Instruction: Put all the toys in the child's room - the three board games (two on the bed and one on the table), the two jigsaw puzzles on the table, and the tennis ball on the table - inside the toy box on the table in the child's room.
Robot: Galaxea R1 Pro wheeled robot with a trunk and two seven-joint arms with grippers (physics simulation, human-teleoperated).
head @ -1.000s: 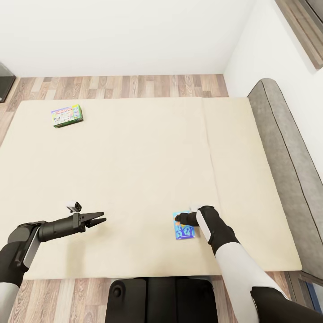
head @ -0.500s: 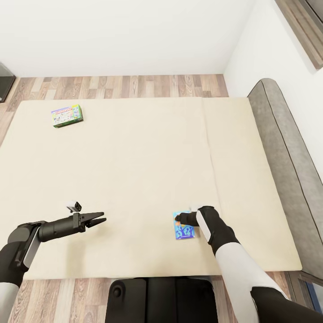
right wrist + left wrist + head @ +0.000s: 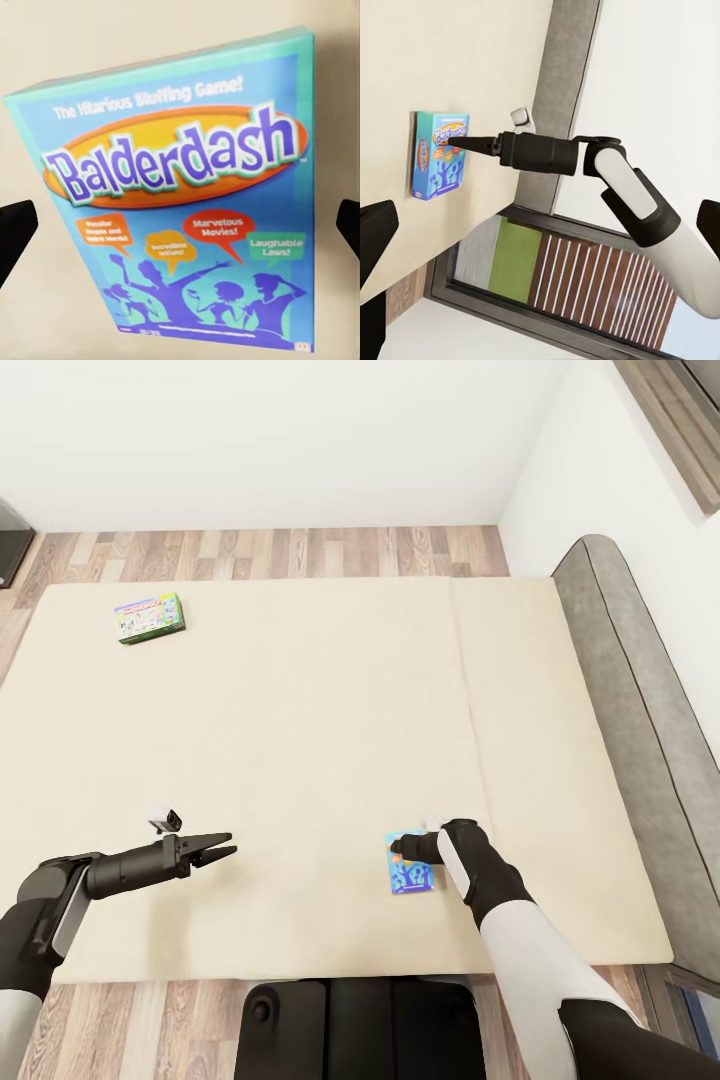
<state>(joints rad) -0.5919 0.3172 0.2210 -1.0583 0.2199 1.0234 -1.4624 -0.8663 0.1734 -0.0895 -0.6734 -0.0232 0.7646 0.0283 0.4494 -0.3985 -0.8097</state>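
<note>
Here, right gripper [image 3: 402, 847] wide over blue board game [image 3: 409, 873]

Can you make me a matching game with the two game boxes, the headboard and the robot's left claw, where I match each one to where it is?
Things:
1. blue Balderdash box
2. green-bordered game box
3. grey headboard
4. left gripper

Places:
A. along the bed's right side, by the white wall
B. far left part of the bed, lying alone
C. near edge of the bed, right under the right gripper
D. held over bare mattress, away from both boxes

Pairs: 1-C, 2-B, 3-A, 4-D
</note>
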